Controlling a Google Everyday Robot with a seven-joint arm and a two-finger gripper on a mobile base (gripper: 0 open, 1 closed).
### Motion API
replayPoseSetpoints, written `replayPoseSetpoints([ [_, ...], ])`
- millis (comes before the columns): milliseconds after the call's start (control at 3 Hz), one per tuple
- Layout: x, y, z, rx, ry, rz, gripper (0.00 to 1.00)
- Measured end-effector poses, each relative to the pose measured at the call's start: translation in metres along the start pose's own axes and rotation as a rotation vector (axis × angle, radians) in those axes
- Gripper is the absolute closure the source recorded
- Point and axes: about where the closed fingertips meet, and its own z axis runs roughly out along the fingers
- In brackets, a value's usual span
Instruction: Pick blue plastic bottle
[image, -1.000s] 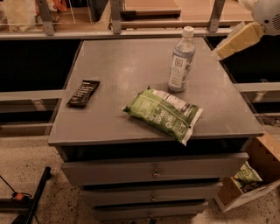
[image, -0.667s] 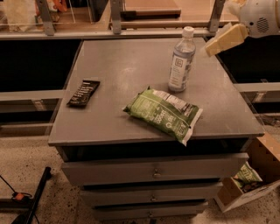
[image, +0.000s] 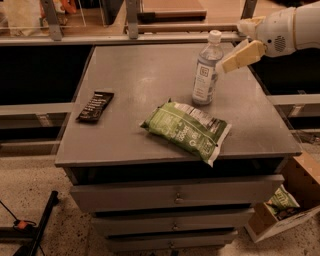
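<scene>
1. The blue plastic bottle (image: 206, 75) is standing upright on the grey cabinet top (image: 140, 70), toward 1 o'clock from its middle, with its white cap on.
2. The gripper (image: 233, 46) is hovering at 2 o'clock from the bottle, just beside the neck and not touching it. Its two tan fingers are standing spread apart and are holding nothing.
3. The lower finger is pointing at the shoulder of the bottle. If it is travelling on toward 9 o'clock before the jaws are straddling the body, it is likely tipping the slim, top-heavy bottle over.
4. A grip taken high at the narrow neck is risking a slip, since the smooth plastic is tapering there.
5. The green chip bag (image: 187, 129) is lying at 7 o'clock from the bottle, near its base. A toppled bottle is probably rolling onto it or off the 3 o'clock edge.
6. Counting:
   - one bottle
   - one chip bag on top
   - one dark snack bar (image: 95, 106) at 9 o'clock
   - three drawers (image: 175, 192)
   - one cardboard box (image: 300, 220) on the floor, holding a second small green bag (image: 282, 201)
</scene>
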Motion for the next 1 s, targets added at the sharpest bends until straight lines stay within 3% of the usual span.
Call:
replayPoseSetpoints([
  [667, 0.009, 0.010, 0.031, -0.066, -0.086, 0.025, 0.00],
  [1000, 0.010, 0.013, 0.044, -0.083, -0.112, 0.034, 0.18],
])
